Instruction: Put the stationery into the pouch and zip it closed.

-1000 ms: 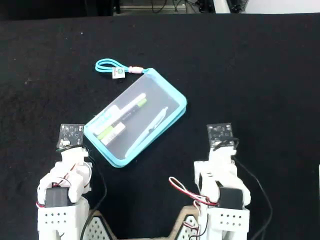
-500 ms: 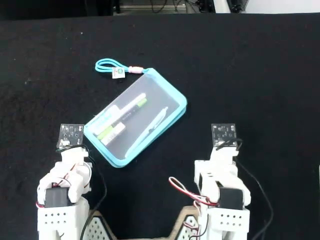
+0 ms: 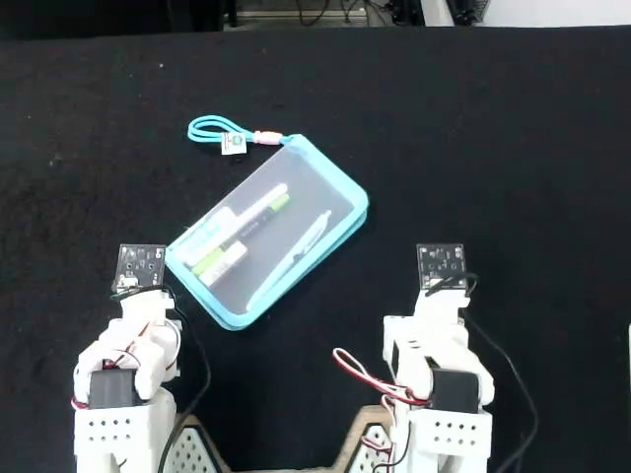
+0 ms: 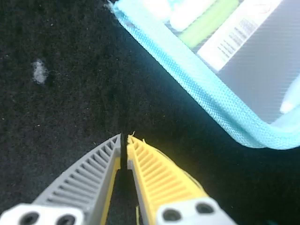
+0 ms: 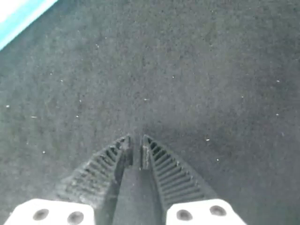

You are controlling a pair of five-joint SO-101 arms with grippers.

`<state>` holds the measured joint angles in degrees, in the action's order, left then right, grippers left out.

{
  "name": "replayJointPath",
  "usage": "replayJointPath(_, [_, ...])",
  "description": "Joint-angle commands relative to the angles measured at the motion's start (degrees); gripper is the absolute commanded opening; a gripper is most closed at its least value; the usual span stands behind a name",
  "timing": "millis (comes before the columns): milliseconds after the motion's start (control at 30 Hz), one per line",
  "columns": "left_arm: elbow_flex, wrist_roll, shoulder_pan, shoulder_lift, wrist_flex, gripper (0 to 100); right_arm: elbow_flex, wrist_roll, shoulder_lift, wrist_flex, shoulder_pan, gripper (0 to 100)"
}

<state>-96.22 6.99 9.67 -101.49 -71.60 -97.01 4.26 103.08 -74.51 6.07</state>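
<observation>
A clear pouch with a light-blue edge (image 3: 267,232) lies slanted on the black table, its blue loop strap (image 3: 212,129) at the far end. Pens and a green marker (image 3: 242,236) show inside it. The pouch's blue edge (image 4: 206,89) runs past the left wrist view, with the marker (image 4: 206,26) behind it. My left gripper (image 4: 124,139) is shut and holds nothing, just short of the pouch's near corner. My right gripper (image 5: 136,141) is shut over bare cloth, to the right of the pouch, whose corner (image 5: 18,11) shows at the edge.
Both arm bases (image 3: 123,394) (image 3: 439,389) stand at the table's near edge. Black cloth (image 3: 493,148) covers the table all around the pouch. Cables and equipment (image 3: 315,12) lie beyond the far edge.
The right arm swung a little to the right between the earliest frame and the one after it. Nothing has moved since; the pouch and left arm stay put.
</observation>
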Motion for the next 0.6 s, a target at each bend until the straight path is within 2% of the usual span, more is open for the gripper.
replayJointPath(0, [-1.19,0.00,-0.66,-0.88,0.18,3,0.48,-0.44,5.49,-0.35,0.26,3.7])
replayJointPath(400, [-1.19,0.00,-0.22,-3.60,0.18,3,0.48,-0.44,5.49,-0.35,0.18,3.7])
replayJointPath(567, [-1.19,0.00,6.02,-3.52,0.18,3,0.48,-0.44,5.49,-0.35,0.18,3.7])
